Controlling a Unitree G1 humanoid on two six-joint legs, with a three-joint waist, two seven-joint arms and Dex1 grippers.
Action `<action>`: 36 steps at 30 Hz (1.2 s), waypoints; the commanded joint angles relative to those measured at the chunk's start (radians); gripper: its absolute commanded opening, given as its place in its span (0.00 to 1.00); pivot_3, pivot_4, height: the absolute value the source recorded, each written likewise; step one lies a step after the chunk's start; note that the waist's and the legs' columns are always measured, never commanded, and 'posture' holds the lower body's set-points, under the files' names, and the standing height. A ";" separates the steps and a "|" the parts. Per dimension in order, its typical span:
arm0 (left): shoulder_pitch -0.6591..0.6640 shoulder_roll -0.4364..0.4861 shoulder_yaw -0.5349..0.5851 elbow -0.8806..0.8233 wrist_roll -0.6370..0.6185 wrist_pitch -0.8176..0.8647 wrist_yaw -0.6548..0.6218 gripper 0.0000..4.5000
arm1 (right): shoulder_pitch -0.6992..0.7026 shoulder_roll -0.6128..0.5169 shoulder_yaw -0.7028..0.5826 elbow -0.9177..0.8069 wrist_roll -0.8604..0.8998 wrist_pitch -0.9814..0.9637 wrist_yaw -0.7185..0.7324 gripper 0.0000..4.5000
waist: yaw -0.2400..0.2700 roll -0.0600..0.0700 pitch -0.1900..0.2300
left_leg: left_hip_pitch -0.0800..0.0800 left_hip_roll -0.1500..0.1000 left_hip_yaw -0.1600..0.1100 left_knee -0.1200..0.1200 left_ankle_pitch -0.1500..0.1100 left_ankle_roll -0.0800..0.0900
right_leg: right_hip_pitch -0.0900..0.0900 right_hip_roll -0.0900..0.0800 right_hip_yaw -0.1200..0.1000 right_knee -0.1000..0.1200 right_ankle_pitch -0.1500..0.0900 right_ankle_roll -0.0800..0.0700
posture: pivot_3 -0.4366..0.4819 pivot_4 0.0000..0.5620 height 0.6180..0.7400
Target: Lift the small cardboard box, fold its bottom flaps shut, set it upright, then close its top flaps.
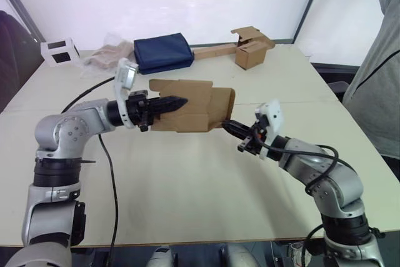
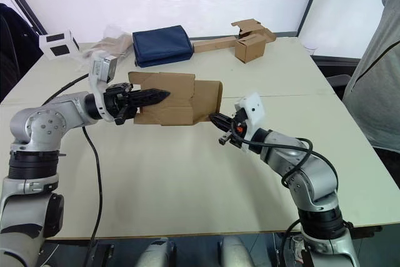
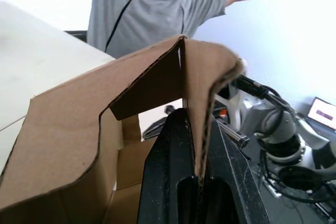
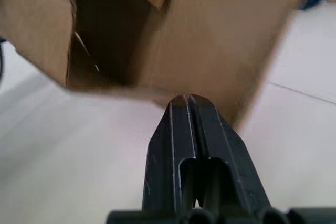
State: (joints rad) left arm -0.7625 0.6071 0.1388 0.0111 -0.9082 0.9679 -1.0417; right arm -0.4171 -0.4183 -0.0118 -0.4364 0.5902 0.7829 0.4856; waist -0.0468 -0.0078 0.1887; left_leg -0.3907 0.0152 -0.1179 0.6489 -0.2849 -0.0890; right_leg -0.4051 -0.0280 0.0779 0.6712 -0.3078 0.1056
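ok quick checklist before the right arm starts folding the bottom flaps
1. Left gripper clamped on a wall of the box: ok, cardboard sits between its shut jaws in the left wrist view.
2. Box lifted off the table: ok.
3. Right gripper at the box's lower edge: ok, jaws shut, tip by the cardboard.
4. Flaps at the open end facing the right gripper: not ok, unfolded.
5. Person away from the arms: ok, standing at the table's right side.
6. Other box out of the way: ok, at the far edge.
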 commanded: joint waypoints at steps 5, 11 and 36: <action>-0.024 0.005 0.037 -0.023 -0.035 0.001 0.004 0.01 | -0.043 0.031 0.035 -0.040 0.022 -0.007 0.010 0.00 | 0.001 0.000 0.000 | 0.000 0.000 0.000 0.000 0.000 0.000 | 0.000 0.000 0.000 0.000 0.000 0.000 | 0.48 0.27 1.00; -0.029 0.001 0.040 -0.016 -0.040 -0.003 0.012 0.01 | -0.064 0.068 0.056 -0.058 0.041 0.013 0.002 0.00 | 0.000 0.000 0.000 | 0.000 0.000 0.000 0.000 0.000 0.000 | 0.000 0.000 0.000 0.000 0.000 0.000 | 0.48 0.27 1.00; -0.029 0.007 0.068 -0.024 -0.068 0.020 0.043 0.01 | -0.001 0.018 -0.235 -0.081 0.278 0.087 -0.082 0.00 | 0.002 0.000 0.000 | 0.000 0.000 0.000 0.000 0.000 0.000 | 0.000 0.000 0.000 0.000 0.000 0.000 | 0.48 0.27 1.00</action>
State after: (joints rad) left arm -0.7632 0.6071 0.1753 0.0117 -0.9470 0.9816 -1.0008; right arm -0.4140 -0.3919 -0.1789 -0.4967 0.8051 0.8758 0.4039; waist -0.0446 -0.0078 0.1887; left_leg -0.3908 0.0151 -0.1179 0.6490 -0.2849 -0.0889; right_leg -0.4049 -0.0284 0.0779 0.6712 -0.3078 0.1057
